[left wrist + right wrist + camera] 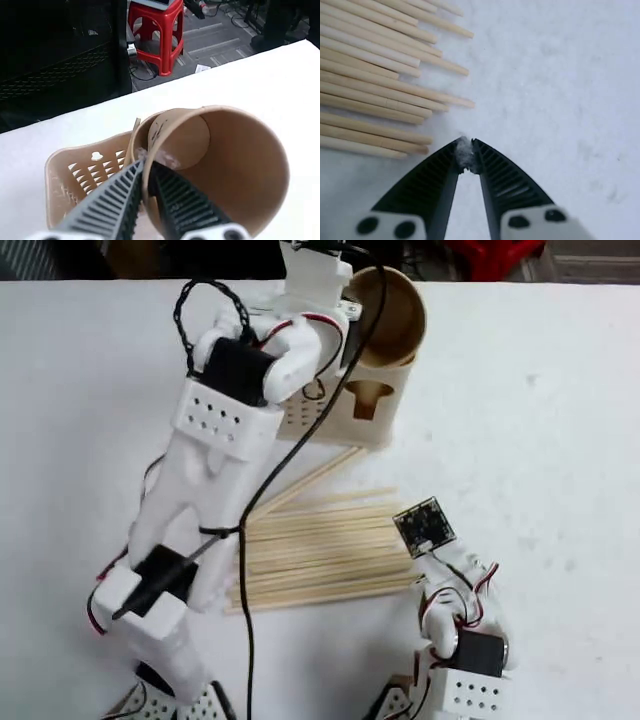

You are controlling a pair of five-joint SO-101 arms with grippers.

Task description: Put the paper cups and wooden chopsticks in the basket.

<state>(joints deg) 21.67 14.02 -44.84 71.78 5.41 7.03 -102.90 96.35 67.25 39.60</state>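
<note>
Pinched at its rim by the left gripper [145,162], the light, crushable paper cup [235,165] is held at the basket [65,172]; stiff, smooth chopsticks [375,90], probably best gripped mid-length, lie beside the closed, empty right gripper [466,151].

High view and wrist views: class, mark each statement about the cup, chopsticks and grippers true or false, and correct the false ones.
1. The left gripper grips the paper cup by its rim. True.
2. The chopsticks are in the basket. False: they lie in a pile on the table.
3. The right gripper holds a chopstick. False: it is shut on nothing, beside the chopsticks' ends.
4. The paper cup is empty. True.
</note>
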